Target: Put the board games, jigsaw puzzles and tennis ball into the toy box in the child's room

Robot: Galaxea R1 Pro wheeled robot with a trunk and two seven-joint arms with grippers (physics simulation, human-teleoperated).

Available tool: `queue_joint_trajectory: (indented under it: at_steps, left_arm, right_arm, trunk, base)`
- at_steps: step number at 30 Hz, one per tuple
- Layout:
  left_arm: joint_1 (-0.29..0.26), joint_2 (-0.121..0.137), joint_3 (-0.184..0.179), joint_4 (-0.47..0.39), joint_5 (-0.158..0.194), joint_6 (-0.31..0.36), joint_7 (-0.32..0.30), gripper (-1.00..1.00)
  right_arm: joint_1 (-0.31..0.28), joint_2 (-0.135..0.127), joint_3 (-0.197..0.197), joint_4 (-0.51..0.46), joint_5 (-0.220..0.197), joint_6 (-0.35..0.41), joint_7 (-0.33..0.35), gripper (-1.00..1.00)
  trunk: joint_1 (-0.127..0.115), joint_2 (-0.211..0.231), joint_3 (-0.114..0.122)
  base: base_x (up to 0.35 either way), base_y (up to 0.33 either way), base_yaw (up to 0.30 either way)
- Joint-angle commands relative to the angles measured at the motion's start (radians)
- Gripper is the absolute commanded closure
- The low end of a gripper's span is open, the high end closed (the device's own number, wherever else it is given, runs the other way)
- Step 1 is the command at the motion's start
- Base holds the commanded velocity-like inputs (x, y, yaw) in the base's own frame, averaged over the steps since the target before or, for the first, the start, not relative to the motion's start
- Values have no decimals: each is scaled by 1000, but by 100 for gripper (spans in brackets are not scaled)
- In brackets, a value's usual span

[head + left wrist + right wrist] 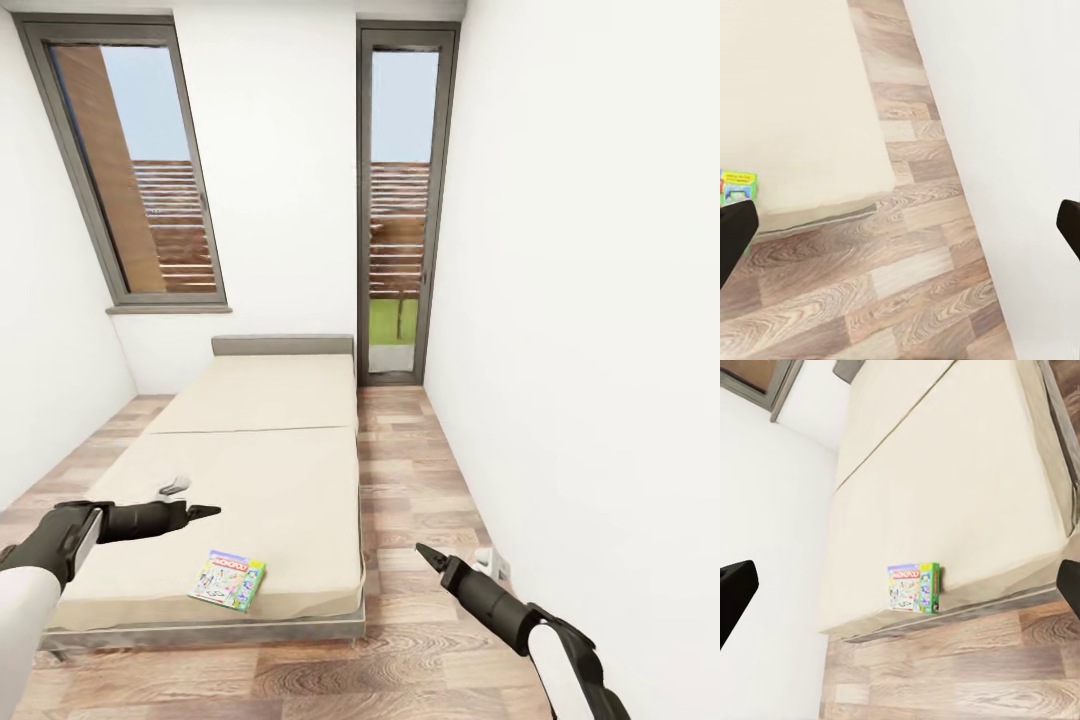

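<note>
Game box (228,580) lay flat on the bed (270,470), near the foot edge, within reach of either arm. Only this one box was seen on the mattress. Left gripper (205,512) was held level over the mattress, pointing toward the right, apart from the box; nothing was held, and its fingers (735,232) stood wide apart in the wrist view. Right gripper (425,553) was held over the floor (420,470) beside the bed, angled toward it, also spread and empty, well apart from the box.
</note>
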Motion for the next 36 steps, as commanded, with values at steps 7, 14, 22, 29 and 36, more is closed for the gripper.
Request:
queue_joint_trajectory:
  at_steps: [7,14,22,29,36]
  left_arm:
    - [6,2,8,105,-11,-47,34,-100]
    - [56,0,5,204,-12,-155,63,-100]
    - [109,-3,9,226,-4,-187,170,-100]
    - [127,-6,15,239,3,-190,219,-100]
    - [129,-6,18,268,13,-196,235,-100]
  right_arm:
    - [3,-2,-10,-49,-6,42,4,-100]
    - [4,-3,-15,-61,-1,57,0,-100]
    - [8,-3,-12,-104,7,65,-9,-100]
    - [12,-4,-15,-126,7,80,-27,-100]
    - [12,-1,-10,-129,8,81,-35,-100]
  trunk:
    - [27,-51,-24]
    - [54,-100,-46]
    - [85,-156,-71]
    - [112,-205,-93]
    - [139,-254,-115]
  base:
    - [0,0,0]
    - [0,0,0]
    - [0,0,0]
    - [0,0,0]
    - [0,0,0]
